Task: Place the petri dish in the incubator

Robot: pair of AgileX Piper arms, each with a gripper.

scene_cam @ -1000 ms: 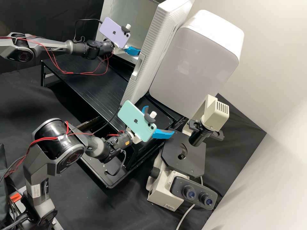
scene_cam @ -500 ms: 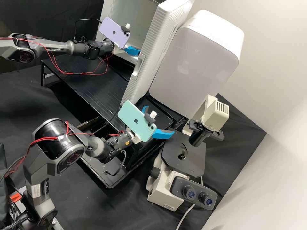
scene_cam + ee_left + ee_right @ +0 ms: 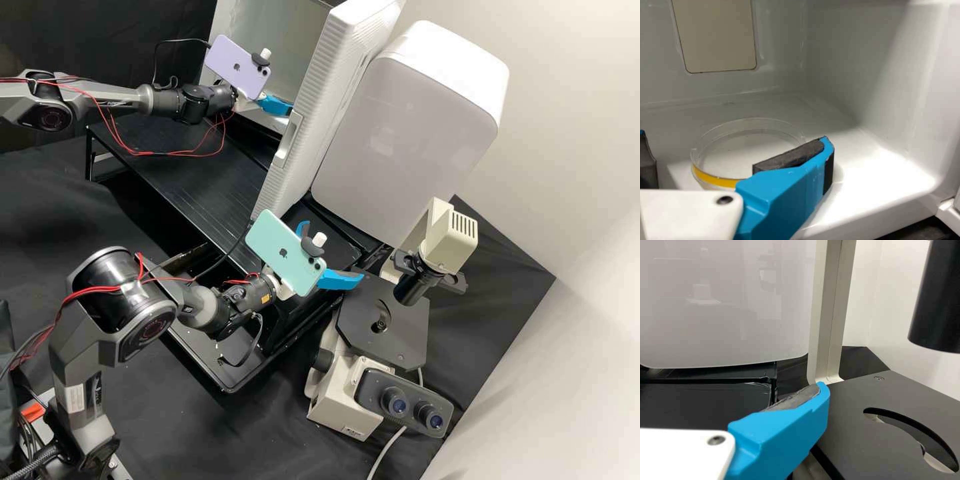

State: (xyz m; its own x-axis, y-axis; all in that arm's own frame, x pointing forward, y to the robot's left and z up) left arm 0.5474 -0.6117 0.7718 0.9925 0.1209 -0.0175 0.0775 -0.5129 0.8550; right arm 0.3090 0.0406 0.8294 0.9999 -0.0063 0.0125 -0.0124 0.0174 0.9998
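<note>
The petri dish (image 3: 740,150) is a shallow round dish of clear plastic with a yellow band around the foot of its wall. It sits flat on the white floor of the incubator (image 3: 880,105), towards the front of the chamber.

Behind the dish the floor runs back to the rear wall, where a beige panel (image 3: 715,35) is set. One curved side wall stands well apart from the dish. The floor ends in a rounded front lip, with the black bench below it. In the high view the incubator door (image 3: 320,100) stands swung open beside the left arm.

The left claw (image 3: 732,155) is spread wide, with the dish between its fingers. The black pad (image 3: 790,156) of one blue finger is right at the dish's rim, though whether it touches cannot be told. The other finger shows as a dark sliver, apart from the dish. The claw grips nothing.

The right claw (image 3: 323,257) hangs beside the black stage (image 3: 880,405) of the microscope (image 3: 373,393). Its fingers are well apart and it is empty.
</note>
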